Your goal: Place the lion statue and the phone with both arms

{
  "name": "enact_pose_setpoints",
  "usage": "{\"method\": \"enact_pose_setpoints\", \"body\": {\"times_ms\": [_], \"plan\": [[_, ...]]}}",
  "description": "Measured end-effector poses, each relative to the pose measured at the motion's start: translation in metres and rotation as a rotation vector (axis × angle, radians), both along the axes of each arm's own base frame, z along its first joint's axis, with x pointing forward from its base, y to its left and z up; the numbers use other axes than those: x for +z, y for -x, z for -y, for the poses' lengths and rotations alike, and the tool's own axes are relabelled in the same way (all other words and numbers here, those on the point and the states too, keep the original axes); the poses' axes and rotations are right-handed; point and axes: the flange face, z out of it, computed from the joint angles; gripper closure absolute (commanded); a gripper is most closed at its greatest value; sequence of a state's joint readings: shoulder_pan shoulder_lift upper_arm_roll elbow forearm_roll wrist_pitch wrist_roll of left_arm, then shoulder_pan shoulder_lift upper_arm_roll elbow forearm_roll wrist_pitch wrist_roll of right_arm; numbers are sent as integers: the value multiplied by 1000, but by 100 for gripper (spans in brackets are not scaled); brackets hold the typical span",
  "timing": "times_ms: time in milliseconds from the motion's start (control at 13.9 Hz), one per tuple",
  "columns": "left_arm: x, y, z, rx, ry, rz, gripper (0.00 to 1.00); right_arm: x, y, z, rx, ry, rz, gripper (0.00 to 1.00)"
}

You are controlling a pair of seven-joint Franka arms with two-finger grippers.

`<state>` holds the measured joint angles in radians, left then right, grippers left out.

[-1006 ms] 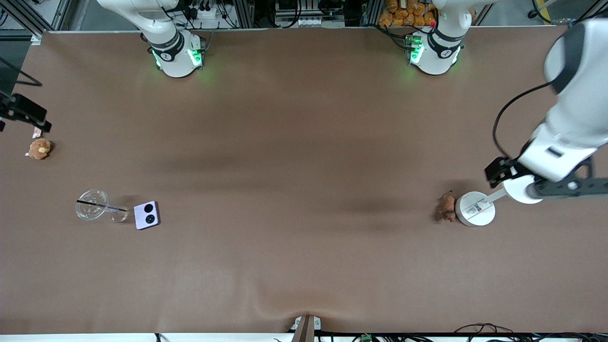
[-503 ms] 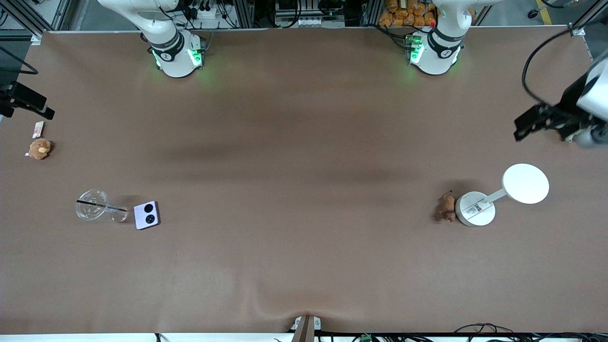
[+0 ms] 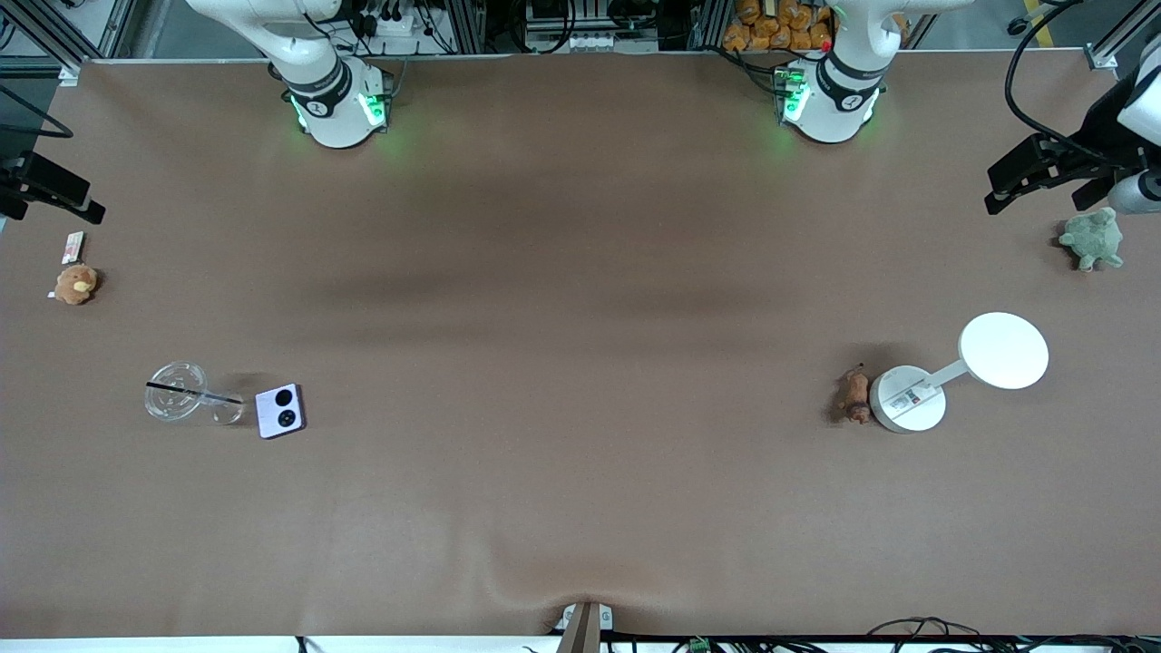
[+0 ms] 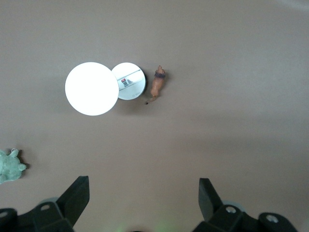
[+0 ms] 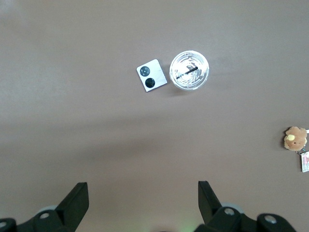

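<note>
The lion statue is a tiny reddish-brown figurine lying against the round white base of a lamp toward the left arm's end of the table. It also shows in the left wrist view. The pale lavender phone lies flat beside a clear cup toward the right arm's end, and shows in the right wrist view. My left gripper is open and empty, high over the table's edge by the green turtle. My right gripper is open and empty, high over the right arm's end of the table.
The white lamp has a round head on a short arm. A green plush turtle sits near the left gripper. A tan plush toy and a small tag lie near the right gripper.
My left arm has swung up and away from over the lamp to the table's edge, uncovering the lamp head and the green turtle. The right arm has barely moved.
</note>
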<state>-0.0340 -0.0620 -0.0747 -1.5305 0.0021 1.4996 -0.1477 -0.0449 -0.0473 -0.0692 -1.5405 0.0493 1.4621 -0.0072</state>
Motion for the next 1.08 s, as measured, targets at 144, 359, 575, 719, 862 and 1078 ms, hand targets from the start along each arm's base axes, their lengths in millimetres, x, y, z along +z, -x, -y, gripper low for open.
{"method": "enact_pose_setpoints", "body": {"times_ms": [144, 359, 575, 719, 862, 1078], "plan": [[-2, 7, 3, -6, -4, -10, 0, 2, 1, 8, -8, 0, 5, 0], [-1, 15, 4, -6, -7, -25, 0, 5, 2, 10, 0, 7, 11, 0], [-4, 14, 1, 0, -8, -32, 0, 5, 2, 8, 9, 27, 9, 0], [-7, 12, -2, 6, -8, -37, 0, 5, 2, 7, 12, 31, 9, 0], [-8, 11, -4, 8, -8, -39, 0, 6, 1, 4, 19, 31, 13, 0], [-8, 11, -4, 8, -8, -40, 0, 6, 0, -5, 39, 34, 16, 0]]}}
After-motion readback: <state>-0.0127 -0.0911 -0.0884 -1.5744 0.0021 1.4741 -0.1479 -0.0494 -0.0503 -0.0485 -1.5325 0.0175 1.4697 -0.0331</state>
